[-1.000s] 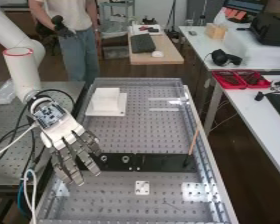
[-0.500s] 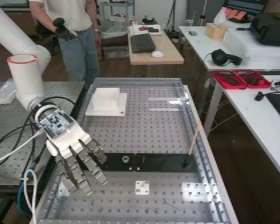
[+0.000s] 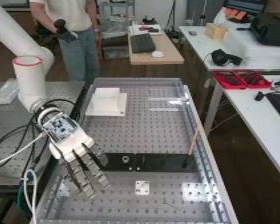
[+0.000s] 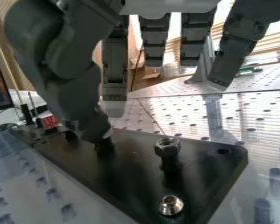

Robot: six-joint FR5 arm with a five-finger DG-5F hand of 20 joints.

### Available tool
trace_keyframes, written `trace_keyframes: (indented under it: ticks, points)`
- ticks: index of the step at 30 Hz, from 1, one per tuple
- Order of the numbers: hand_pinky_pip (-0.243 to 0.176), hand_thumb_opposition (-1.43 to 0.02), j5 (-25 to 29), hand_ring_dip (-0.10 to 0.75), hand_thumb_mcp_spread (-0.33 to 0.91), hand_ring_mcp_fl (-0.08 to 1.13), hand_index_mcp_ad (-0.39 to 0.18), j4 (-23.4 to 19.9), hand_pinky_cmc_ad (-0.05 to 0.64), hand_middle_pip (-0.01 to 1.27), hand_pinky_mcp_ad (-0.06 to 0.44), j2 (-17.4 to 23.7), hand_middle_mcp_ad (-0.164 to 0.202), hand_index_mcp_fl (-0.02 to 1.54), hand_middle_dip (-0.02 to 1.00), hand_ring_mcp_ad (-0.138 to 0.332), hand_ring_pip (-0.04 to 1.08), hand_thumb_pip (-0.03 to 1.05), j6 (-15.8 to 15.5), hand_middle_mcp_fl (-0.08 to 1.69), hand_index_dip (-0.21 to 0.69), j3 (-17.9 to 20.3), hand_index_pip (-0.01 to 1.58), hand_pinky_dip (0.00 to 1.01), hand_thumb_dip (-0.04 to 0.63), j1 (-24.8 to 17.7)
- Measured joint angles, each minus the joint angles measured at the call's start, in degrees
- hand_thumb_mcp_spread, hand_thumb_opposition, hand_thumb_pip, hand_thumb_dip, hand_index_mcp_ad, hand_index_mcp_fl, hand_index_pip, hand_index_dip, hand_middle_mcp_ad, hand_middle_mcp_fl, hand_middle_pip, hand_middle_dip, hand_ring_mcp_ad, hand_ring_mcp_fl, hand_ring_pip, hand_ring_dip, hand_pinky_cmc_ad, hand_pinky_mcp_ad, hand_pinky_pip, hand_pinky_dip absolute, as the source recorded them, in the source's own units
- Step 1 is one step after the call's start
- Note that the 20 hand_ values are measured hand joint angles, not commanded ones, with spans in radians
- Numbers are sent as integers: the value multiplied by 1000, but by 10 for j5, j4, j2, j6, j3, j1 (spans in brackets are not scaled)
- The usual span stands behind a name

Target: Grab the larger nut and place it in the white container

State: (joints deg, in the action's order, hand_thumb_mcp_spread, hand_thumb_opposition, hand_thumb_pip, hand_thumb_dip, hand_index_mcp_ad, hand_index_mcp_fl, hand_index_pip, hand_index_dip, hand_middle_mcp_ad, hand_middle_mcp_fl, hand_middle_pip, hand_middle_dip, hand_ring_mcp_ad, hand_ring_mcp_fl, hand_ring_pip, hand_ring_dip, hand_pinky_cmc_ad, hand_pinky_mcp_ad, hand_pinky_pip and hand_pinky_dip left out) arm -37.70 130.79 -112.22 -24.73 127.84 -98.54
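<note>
The hand (image 3: 74, 145) is over the near-left part of the black bar (image 3: 160, 162) in the high view, fingers straight and spread, covering part of it. The bearing (image 3: 126, 159) stands on the bar just to the right of the hand. In the wrist view the hand (image 4: 64, 55) has its thumb tip low above the bar, close beside a dark post. A hexagonal nut tops a post between thumb and fingers; I cannot tell its place. The white container (image 3: 107, 96) sits on a white plate at the bench's far left.
A thin stick (image 3: 194, 141) rises from the bar's right part. A small white plate (image 3: 142, 187) lies on the perforated bench nearer the front. Cables (image 3: 21, 135) run beside the arm. A side table holds red trays (image 3: 240, 79).
In the high view the hand has moved right along the bar and slightly toward the near end, covering part of the bar. It has shifted only a little since half a second ago.
</note>
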Motion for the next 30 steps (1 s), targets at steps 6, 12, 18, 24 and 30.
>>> trace_keyframes:
  ticks: [6, 12, 18, 24, 30]
  points:
    - [-105, -922, 0, 120, 342, -2, -105, -3, 387, 110, 312, -3, 86, 19, 230, 176, 152, 785, 5, 0, 59, 0, 1559, 684, 253, -1]
    - [-105, -920, 4, 120, 342, -2, -105, -1, 389, 110, 312, -5, 86, 23, 227, 176, 152, 777, 8, 0, 59, 0, 1559, 684, 253, -4]
    - [-105, -918, 12, 120, 342, -2, -105, -5, 389, 110, 309, -8, 86, 23, 229, 176, 159, 768, 10, 0, 63, 0, 1557, 684, 251, -10]
    - [-105, -916, 19, 108, 342, -2, -103, -13, 386, 112, 312, -11, 86, 19, 222, 176, 159, 768, 8, 0, 93, 1, 1559, 684, 251, -12]
    - [-105, -915, 21, 106, 342, -2, -103, -15, 386, 110, 312, -15, 86, 19, 220, 176, 159, 768, 5, 0, 124, -2, 1559, 684, 251, -12]
